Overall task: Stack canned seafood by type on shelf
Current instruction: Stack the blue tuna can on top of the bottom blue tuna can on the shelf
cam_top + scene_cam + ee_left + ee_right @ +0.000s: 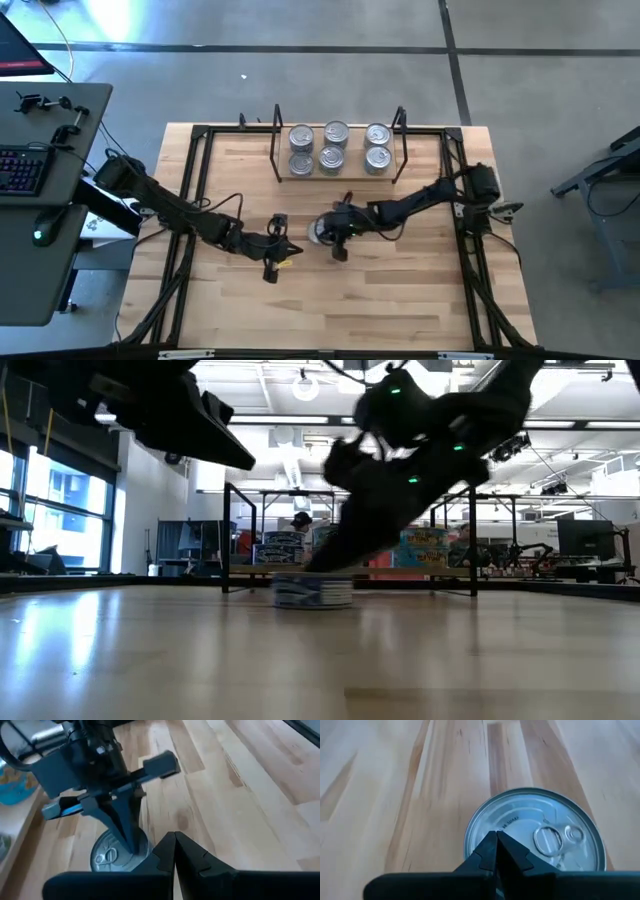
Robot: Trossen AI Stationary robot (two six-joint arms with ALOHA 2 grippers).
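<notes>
Worktop (400, 300): light-wood top in a black frame, seen from above with both arms reaching in from the sides.

Shelf (340, 176): low wooden board with thin black wire uprights at both ends, set at the far middle of the worktop. On it, six tins (335, 134) with silver lids, in two rows of three; the two on the right stand a little apart from the other four. In the low view, blue printed labels show on tins on the shelf (420, 550), behind the arm.

Loose tin (535, 832): silver lid with a ring pull, upright on the bare worktop in front of the shelf, well apart from it. In the low view it shows as a short tin with a blue-and-white label (312, 592).

Right gripper (338, 238): near the middle of the worktop, directly over the loose tin. Jaws pressed together, holding nothing; their tips point down at the lid and reach it in the left wrist view (131, 845). In the right wrist view the closed tips (496, 851) overlap the near part of the lid.

Left gripper (272, 262): just left of the loose tin, well above the worktop. Jaws pressed together, holding nothing; the closed tips (175, 851) point toward the tin and the right gripper.

Beside the worktop: a grey desk (60, 290) with a keyboard (20, 170), on the left.
</notes>
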